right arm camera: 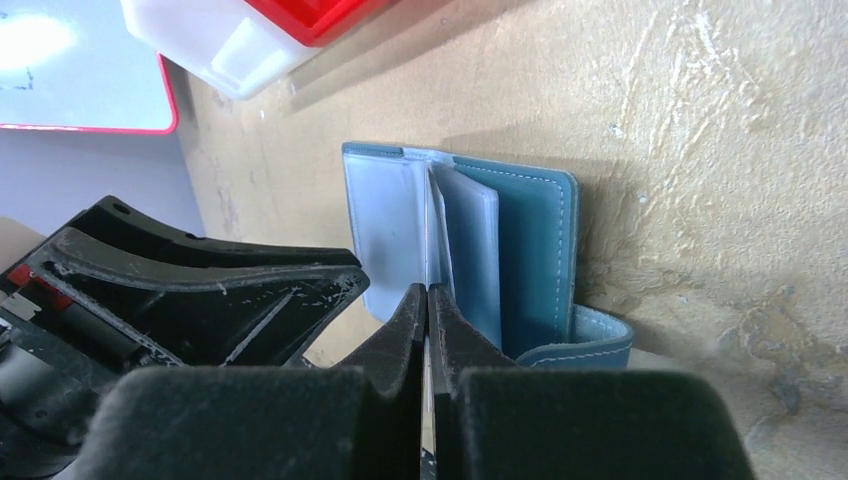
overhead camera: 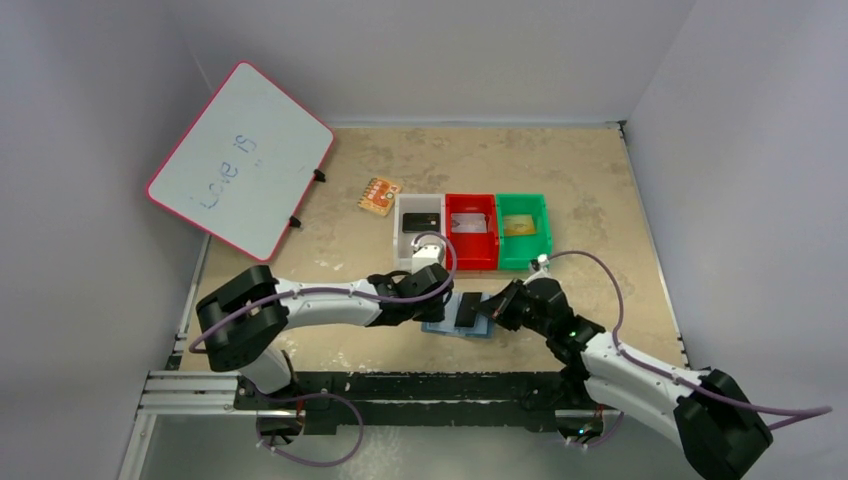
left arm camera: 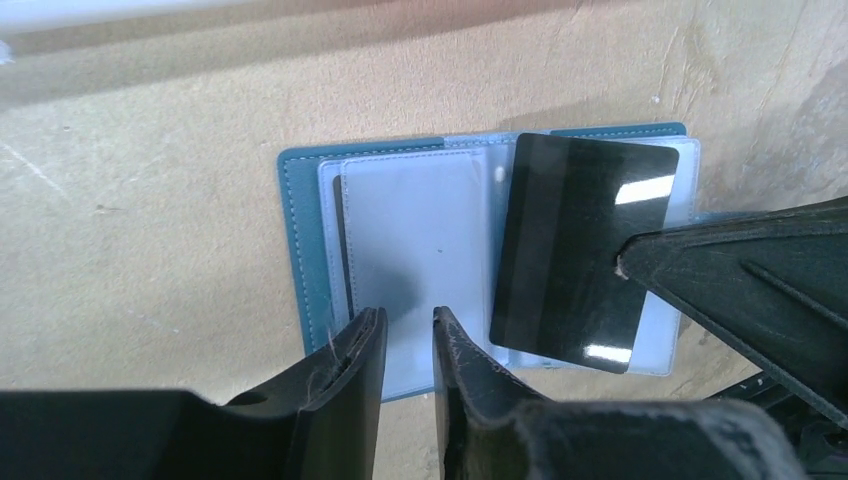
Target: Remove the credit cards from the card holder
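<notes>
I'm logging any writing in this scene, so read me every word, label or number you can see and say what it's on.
"Love is": handwritten in blue on the whiteboard leaning at the far left.
On the orange patterned square: markings too small to read.
On the black card over the card holder: no print on the side that shows.
On the cards in the bins: too small to read.

Diffuse overhead light, evenly bright. Soft shadow falls beside the card holder [right arm camera: 530,250]. Two white glare patches mark the black card [left arm camera: 575,250]. My left fingers [left arm camera: 340,400] blur near the lens.
</notes>
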Controlling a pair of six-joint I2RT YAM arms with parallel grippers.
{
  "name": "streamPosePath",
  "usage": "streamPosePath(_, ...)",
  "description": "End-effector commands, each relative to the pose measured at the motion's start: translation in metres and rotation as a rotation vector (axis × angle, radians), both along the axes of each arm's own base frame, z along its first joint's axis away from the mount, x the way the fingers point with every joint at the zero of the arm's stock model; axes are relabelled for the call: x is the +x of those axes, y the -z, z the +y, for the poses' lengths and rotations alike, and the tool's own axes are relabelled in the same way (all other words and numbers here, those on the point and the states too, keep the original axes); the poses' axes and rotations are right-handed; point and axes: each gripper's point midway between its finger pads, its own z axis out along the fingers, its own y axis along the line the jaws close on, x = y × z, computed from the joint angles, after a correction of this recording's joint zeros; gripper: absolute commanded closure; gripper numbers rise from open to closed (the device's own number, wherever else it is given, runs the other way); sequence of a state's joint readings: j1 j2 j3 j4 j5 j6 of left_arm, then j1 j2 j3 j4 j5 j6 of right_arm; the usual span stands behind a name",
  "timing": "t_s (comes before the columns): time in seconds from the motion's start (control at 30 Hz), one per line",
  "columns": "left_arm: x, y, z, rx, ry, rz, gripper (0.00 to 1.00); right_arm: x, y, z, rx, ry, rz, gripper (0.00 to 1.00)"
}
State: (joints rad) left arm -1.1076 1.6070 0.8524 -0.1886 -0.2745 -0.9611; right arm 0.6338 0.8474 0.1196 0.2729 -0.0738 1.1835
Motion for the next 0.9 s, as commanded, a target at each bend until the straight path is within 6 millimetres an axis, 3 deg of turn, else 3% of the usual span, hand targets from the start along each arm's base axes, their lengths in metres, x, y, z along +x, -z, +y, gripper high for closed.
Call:
streamPosePath(0.0,0.011,-0.032,0.0,-0.058,-0.048,-0.078,0.74,0.011,-0.02,-0.003,-0.023,0.004,-0.097,1.0)
streamPosePath(0.2,0.018,-0.057,0.009,-0.108,-0.093,-0.14,0.62,0.013,-0.041,-0.003,-0.017,-0.023,-0.198,1.0)
streamPosePath(0.4,0.026,-0.077,0.02,-0.163,-0.128,-0.181,0.44,0.013,-0.066,0.003,0.014,-0.082,-0.323,1.0)
streamPosePath(0.57,0.039,-0.088,0.037,-0.3,-0.159,-0.161,0.38,0.009,-0.088,0.02,0.062,-0.19,-0.428,1.0)
streamPosePath(0.87,0.049,-0.118,0.089,-0.47,-0.147,-0.202,0.31,-0.006,-0.121,0.061,0.148,-0.493,-0.579,1.0)
